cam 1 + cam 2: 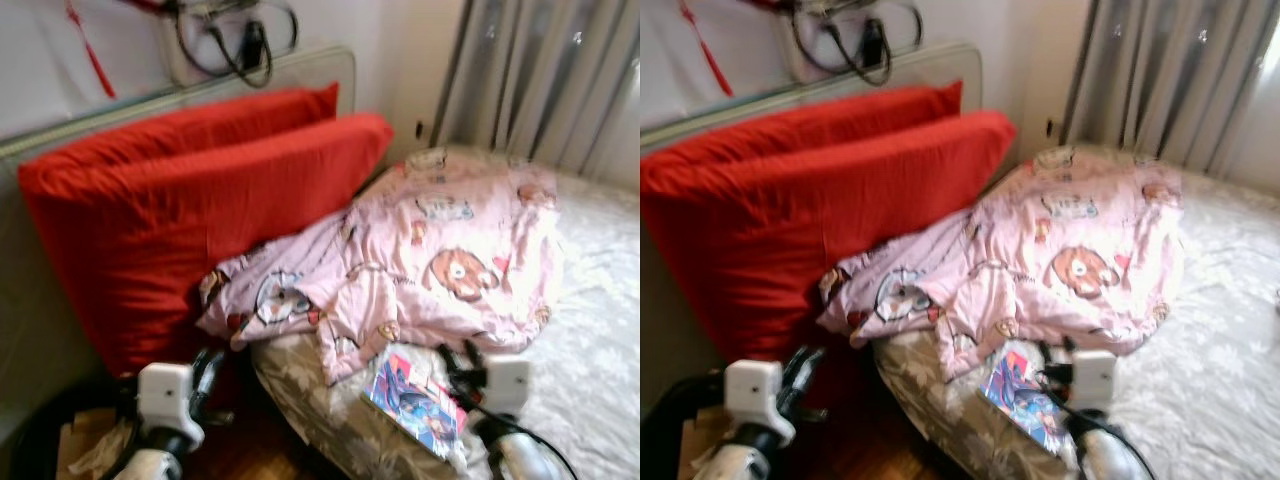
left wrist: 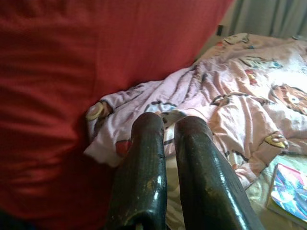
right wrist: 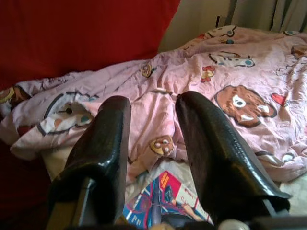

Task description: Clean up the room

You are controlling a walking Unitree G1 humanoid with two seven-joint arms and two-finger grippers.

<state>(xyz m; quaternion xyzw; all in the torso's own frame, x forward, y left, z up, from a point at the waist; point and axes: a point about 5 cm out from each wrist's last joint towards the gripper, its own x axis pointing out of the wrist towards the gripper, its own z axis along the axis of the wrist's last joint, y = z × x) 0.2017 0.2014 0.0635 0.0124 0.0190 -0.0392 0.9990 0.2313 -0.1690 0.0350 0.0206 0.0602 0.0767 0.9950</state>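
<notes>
We're standing at the corner of a bed [image 1: 600, 330] with a grey floral sheet. A pink cartoon-print blanket [image 1: 440, 250] lies crumpled across it, teddy bears and all, with one end spilling against two big red pillows [image 1: 190, 190] that lean on the padded headboard [image 1: 40, 300]. Just in front of the blanket's near edge lies a colourful book [image 1: 415, 400], or maybe a magazine — the cover is too blurry to read.

Our left gripper [image 2: 167, 125] sits low by the red pillows, fingers nearly closed with just a thin gap, holding nothing. Our right gripper [image 3: 152, 108] hovers over the book with its fingers partly open and empty, pointed at the blanket.

Down at the left there's something like a brown cardboard box [image 1: 85, 440], cut off by the frame — we can't tell what's in it. Dark cables [image 1: 235, 40] hang on the wall above, and grey curtains [image 1: 560, 80] close off the right.
</notes>
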